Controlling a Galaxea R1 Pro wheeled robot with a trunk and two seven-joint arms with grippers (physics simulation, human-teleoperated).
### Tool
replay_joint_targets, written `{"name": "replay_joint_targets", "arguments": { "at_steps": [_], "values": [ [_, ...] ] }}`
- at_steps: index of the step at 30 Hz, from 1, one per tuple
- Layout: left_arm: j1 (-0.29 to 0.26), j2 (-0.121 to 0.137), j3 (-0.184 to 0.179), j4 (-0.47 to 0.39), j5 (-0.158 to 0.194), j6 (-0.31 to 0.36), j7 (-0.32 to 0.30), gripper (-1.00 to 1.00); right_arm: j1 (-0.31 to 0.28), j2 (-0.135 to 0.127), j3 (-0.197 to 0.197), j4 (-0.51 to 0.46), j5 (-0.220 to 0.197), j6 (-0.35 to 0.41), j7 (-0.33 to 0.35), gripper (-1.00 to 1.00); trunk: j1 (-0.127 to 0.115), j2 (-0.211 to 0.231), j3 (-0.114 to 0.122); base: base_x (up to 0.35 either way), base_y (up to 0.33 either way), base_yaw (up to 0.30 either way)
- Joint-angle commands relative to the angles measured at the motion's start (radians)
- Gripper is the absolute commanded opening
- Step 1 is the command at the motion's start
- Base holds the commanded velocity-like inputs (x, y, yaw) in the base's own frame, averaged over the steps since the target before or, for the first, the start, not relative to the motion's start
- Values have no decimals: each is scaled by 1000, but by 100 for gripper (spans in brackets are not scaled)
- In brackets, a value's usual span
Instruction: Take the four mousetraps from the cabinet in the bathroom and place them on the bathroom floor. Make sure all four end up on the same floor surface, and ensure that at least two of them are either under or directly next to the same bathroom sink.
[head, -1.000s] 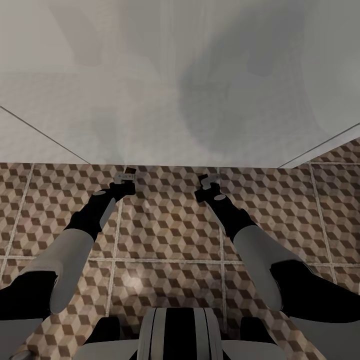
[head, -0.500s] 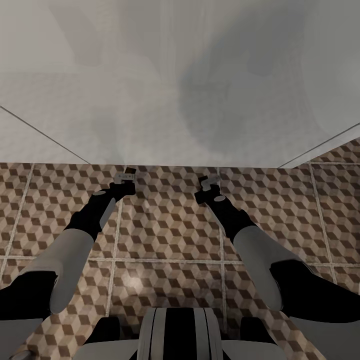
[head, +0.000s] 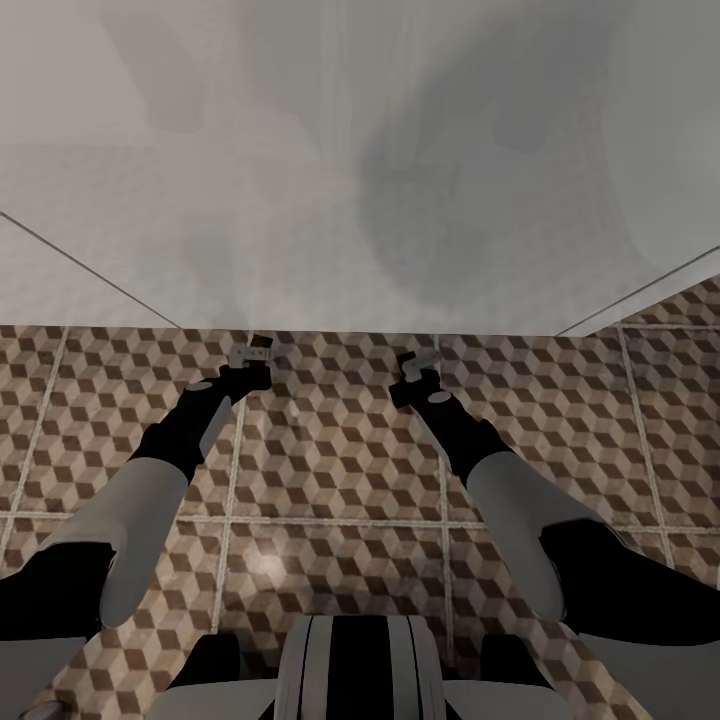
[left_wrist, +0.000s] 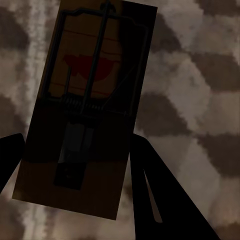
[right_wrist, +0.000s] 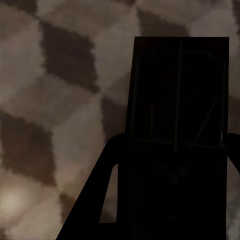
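Both arms reach forward over the bathroom floor (head: 340, 470), close to the white sink (head: 330, 240) front at the far side. The left gripper (head: 250, 356) is clamped on a mousetrap (left_wrist: 85, 110); the right gripper (head: 418, 364) likewise grips a second mousetrap (right_wrist: 177, 130). Judging by this, two traps are fetched and at the sink but not yet set down; the other two are unaccounted for

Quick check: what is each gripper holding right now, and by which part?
Each grips a small flat brown wooden mousetrap by its two long sides: left gripper its trap, right gripper its trap.
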Motion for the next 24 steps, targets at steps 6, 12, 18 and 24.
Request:
{"name": "replay_joint_targets", "arguments": {
  "at_steps": [6,12,18,24],
  "values": [
    [0,1,-2,-2,-1,6,0,-100,0,0,1,-2,10,7,2,-100,0,0,0,0,0,0],
    [0,1,-1,-1,0,6,0,-100,0,0,1,-2,10,5,2,-100,0,0,0,0,0,0],
    [1,1,-1,0,-1,6,0,-100,0,0,3,-2,10,-15,2,-100,0,0,0,0,0,0],
    [1,1,-2,1,-1,6,0,-100,0,0,3,-2,10,-20,2,100,0,0,0,0,0,0]
  ]
}}
